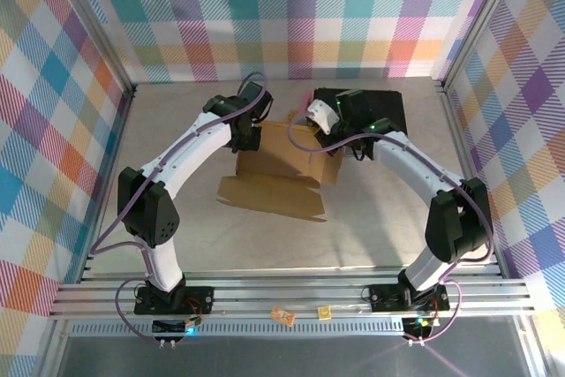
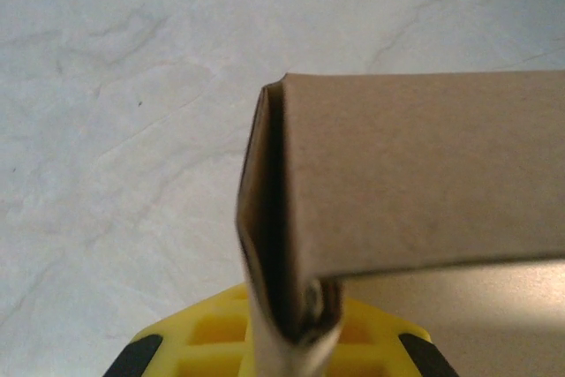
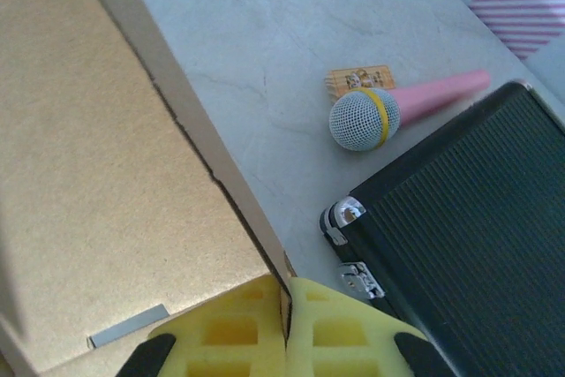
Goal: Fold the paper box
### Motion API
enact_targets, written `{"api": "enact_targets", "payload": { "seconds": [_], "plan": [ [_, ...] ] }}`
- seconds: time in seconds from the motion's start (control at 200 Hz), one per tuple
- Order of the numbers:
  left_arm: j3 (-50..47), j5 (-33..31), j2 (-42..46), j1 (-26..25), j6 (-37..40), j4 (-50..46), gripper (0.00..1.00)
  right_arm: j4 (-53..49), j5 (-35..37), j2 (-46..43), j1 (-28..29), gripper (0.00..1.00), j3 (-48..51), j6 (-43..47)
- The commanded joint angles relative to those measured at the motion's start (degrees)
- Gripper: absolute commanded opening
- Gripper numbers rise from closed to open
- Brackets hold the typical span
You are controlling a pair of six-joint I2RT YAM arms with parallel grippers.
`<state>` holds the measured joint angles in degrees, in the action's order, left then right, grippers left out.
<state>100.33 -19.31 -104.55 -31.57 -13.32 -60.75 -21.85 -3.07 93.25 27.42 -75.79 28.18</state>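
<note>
The paper box (image 1: 278, 165) is a brown cardboard sheet, partly folded, lying mid-table with one flap spread flat toward the front. My left gripper (image 1: 250, 132) pinches the box's upright left wall (image 2: 265, 245) between its yellow fingers (image 2: 212, 333); a folded side panel (image 2: 424, 174) stretches away to the right. My right gripper (image 1: 334, 140) is shut on the box's right wall edge (image 3: 221, 174), which is pressed between its yellow pads (image 3: 344, 328). The inner cardboard face (image 3: 97, 174) spreads to the left of that wall.
A black rectangular case (image 1: 375, 110) (image 3: 477, 236) stands just behind and right of the box, close to my right gripper. A pink microphone with a grey mesh head (image 3: 366, 116) and a small tan card (image 3: 357, 79) lie on the table by the case. Checked walls enclose the table.
</note>
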Motion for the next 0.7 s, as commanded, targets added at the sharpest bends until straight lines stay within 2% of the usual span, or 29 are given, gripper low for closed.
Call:
{"api": "enact_targets", "payload": {
  "seconds": [0.0,0.175,0.36,0.465,0.695],
  "plan": [
    [1.6,-1.1,0.4,-0.6,-7.7,2.4,0.0,0.6,6.7,1.9,3.6,0.0,-2.2,-9.3],
    [-0.2,-1.4,2.0,-0.8,-12.0,5.0,0.0,-3.2,16.3,4.4,4.1,0.0,-6.5,-30.0],
    [-1.3,-0.4,2.9,-0.9,-13.5,7.1,0.0,-8.9,16.8,8.3,5.8,0.0,-13.7,-47.8],
    [-1.4,-0.3,3.0,-1.0,-14.0,7.6,0.0,-11.1,17.7,10.6,7.9,0.0,-17.6,-52.0],
    [-2.0,-0.8,3.8,-1.0,-14.4,8.3,0.0,-10.5,18.6,11.0,9.1,0.0,-17.5,-61.0]
  ]
}}
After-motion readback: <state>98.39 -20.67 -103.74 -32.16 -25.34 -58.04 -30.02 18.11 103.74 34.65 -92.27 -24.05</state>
